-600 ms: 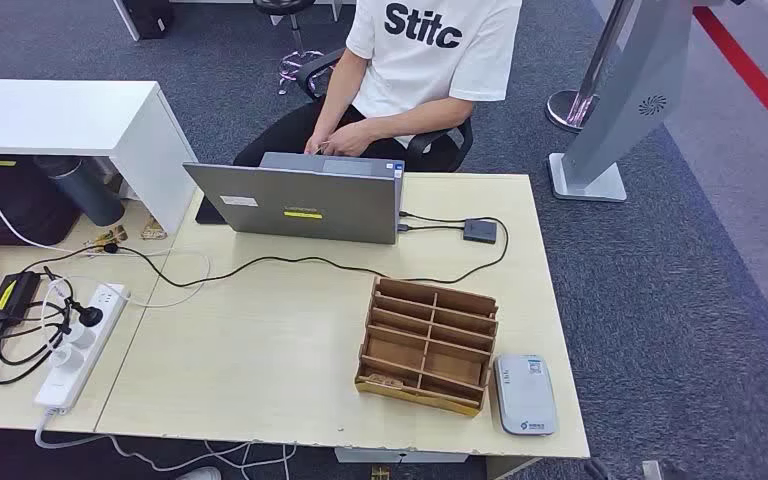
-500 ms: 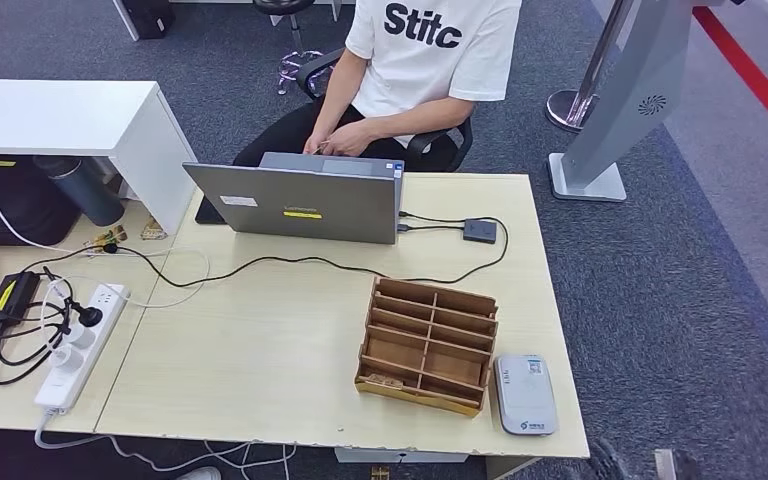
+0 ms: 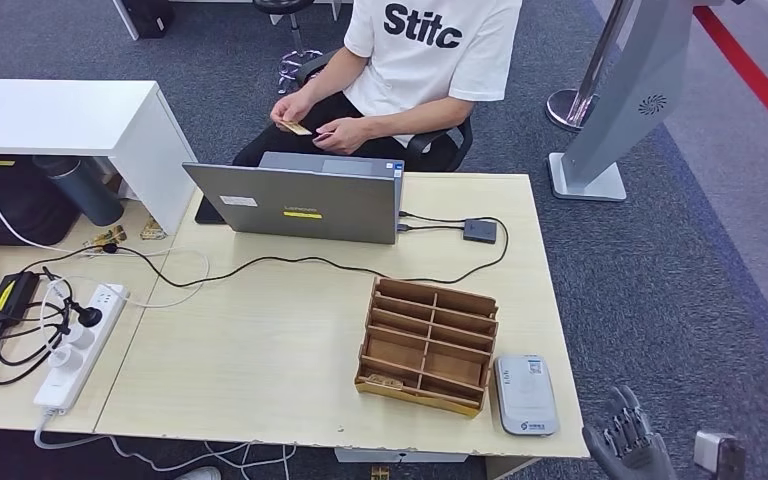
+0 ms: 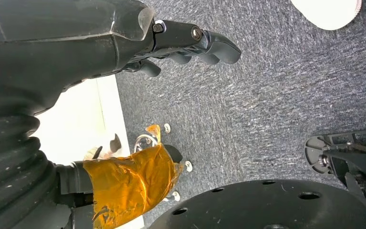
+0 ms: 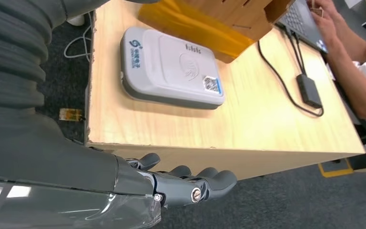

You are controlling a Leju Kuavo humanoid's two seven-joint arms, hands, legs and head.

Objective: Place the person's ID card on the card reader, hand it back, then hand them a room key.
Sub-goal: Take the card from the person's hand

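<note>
Head view: card reader (image 3: 526, 395) beside right hand (image 3: 628, 443)

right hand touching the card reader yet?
Apart. In the right wrist view the right hand hangs below the desk edge, with bare desktop between it and the card reader. Head view agrees.
</note>
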